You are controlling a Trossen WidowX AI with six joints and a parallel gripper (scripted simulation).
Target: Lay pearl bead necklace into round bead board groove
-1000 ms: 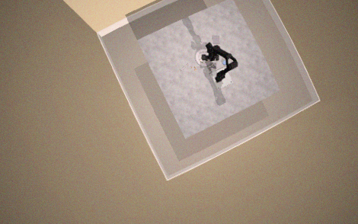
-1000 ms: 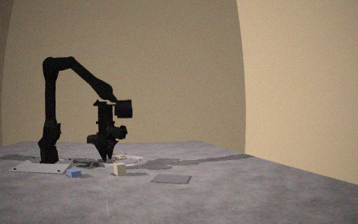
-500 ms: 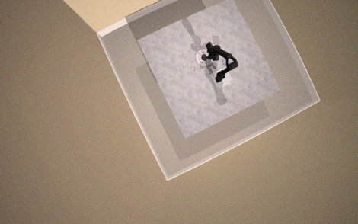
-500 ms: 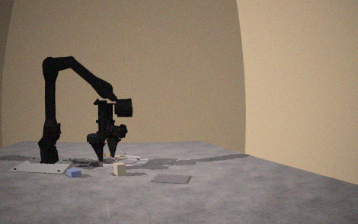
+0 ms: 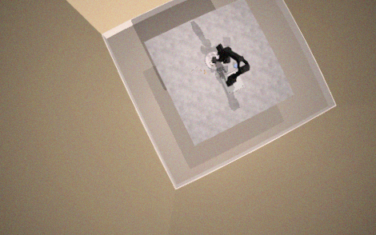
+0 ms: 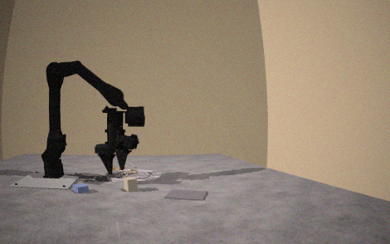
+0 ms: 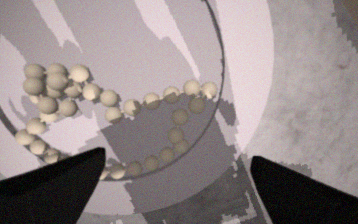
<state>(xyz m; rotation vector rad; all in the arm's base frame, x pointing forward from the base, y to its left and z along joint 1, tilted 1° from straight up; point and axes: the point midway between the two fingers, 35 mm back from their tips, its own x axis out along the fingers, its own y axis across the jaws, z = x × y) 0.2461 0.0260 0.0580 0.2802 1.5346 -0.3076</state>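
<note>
Above the gray table (image 6: pixel 257 207), the claw (image 7: pixel 177 187) gapes (holding nothing).

Distant overhead, low side view, close wrist

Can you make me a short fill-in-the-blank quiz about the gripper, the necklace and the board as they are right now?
1. The gripper is ____ and holds nothing.
2. The necklace lies on the round ____.
3. Left of the loop, the beads are ____ in a clump.
4. In the exterior view, the small block nearest the base plate is ____.

Missing words: open; board; bunched; blue
</note>
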